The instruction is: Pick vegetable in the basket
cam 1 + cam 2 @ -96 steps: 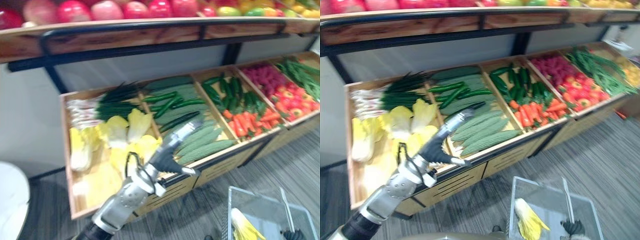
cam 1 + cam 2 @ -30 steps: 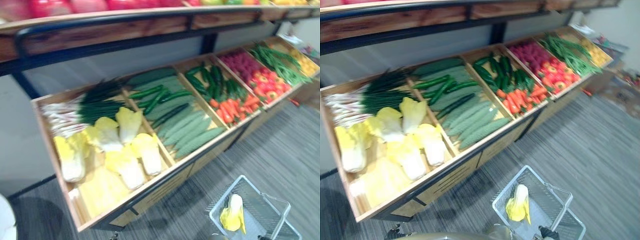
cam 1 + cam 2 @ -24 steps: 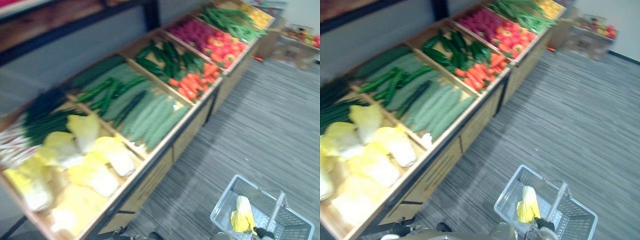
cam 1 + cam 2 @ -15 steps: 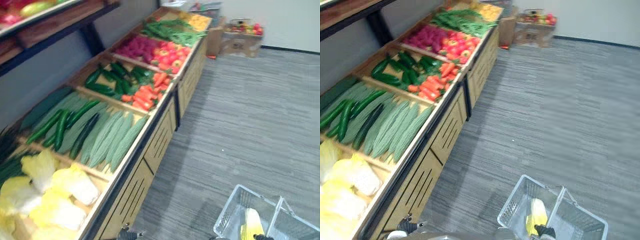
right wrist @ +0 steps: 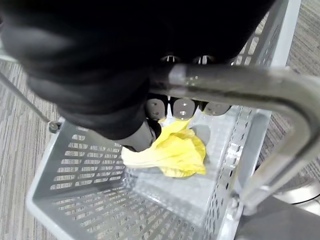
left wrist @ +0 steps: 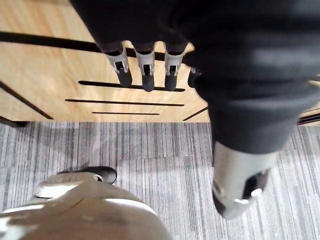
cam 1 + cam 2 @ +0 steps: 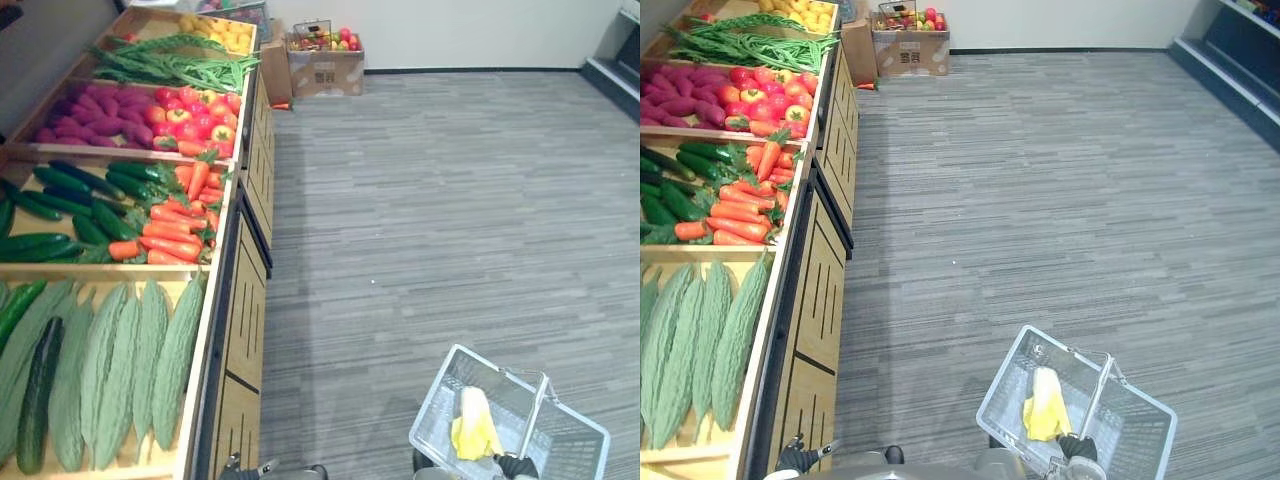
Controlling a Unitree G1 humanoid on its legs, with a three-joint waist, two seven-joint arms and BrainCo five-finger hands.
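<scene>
A grey plastic basket hangs low on my right over the carpet. One yellow napa cabbage lies inside it, seen also as the cabbage in the right wrist view. My right hand has its fingers curled round the basket's metal handle. My left hand hangs with straight fingers close to the slatted wooden front of the produce stand, holding nothing.
The wooden stand runs along my left with bitter gourds, cucumbers, carrots, tomatoes and green beans. A cardboard box of fruit sits at the far end. Grey carpet stretches to the right.
The camera has swung right along the stand, so cabbages and scallions left the picture. My left arm, stretched over the stand earlier, now hangs low. The basket still carries the cabbage.
</scene>
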